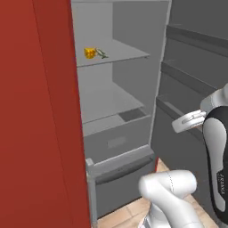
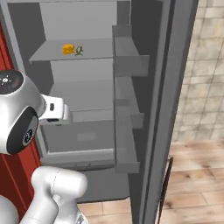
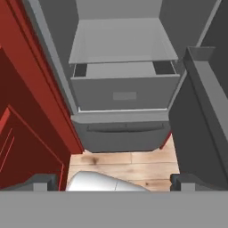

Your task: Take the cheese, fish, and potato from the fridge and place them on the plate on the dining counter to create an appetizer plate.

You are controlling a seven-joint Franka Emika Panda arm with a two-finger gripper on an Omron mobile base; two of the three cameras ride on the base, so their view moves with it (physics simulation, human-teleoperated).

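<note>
So we're right at the start of the fetch step: the fridge (image 1: pixel 120 89) is standing open and nothing has been picked yet. The gripper (image 3: pixel 113 180) has its jaws spread wide with nothing between them, and from the hand view it's aimed low, at the lower drawer (image 3: pixel 124 91) and the wooden floor (image 3: pixel 124 162) in front of it, not at the food.

The cheese (image 1: pixel 90 53) sits on the upper shelf (image 1: pixel 124 55), around the middle of that shelf's width. The fish (image 1: pixel 102 54) lies just beside it on the right, maybe touching, hard to tell at this size. From the right base view the same pair, cheese (image 2: pixel 68 49) and fish (image 2: pixel 79 50), sits mid-shelf near the front edge. I can't make out a potato from here.

The fish's long axis looks like it runs diagonally across the shelf, roughly from the back left toward the front right, but which end is the head I honestly can't say. The wedge is too small to read a pointing direction.

Next move, I'd guess: lift the hand up to the upper shelf, point it inward, and come in over the cheese or fish with the jaws across the narrow side.
</note>
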